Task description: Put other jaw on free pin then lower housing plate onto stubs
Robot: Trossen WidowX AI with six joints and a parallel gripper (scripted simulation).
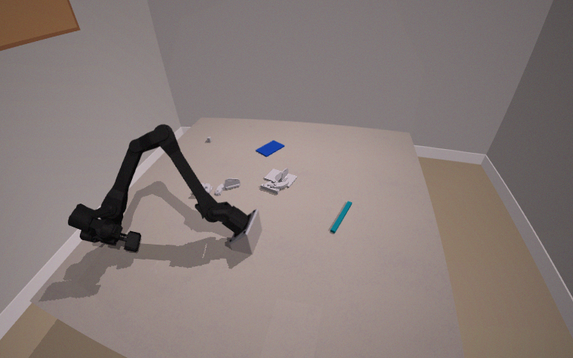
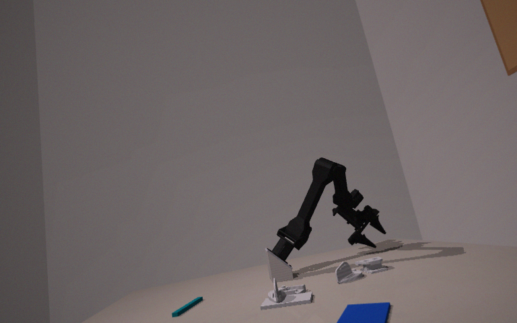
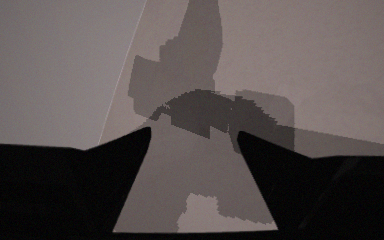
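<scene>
The pale base (image 1: 271,174) (image 2: 287,303) lies flat on the table. One jaw (image 1: 284,174) (image 2: 275,291) is on it, with its paddle standing up. The pins are too small to make out. The other jaw (image 1: 231,183) (image 2: 345,272) lies on the table apart from the base, its paddle upright. The housing plate (image 1: 207,187) (image 2: 371,262) is beside that jaw, partly behind the arm in the top view. My gripper (image 2: 380,239) (image 3: 195,133) is open and empty, above the table on the far side of the loose parts from the base.
A blue slab (image 1: 270,148) (image 2: 365,313) and a teal bar (image 1: 341,216) (image 2: 187,306) lie on the table. A small pale piece (image 1: 208,139) is near the far left table edge. My arm's wedge mount (image 1: 251,236) (image 2: 280,268) stands on the table.
</scene>
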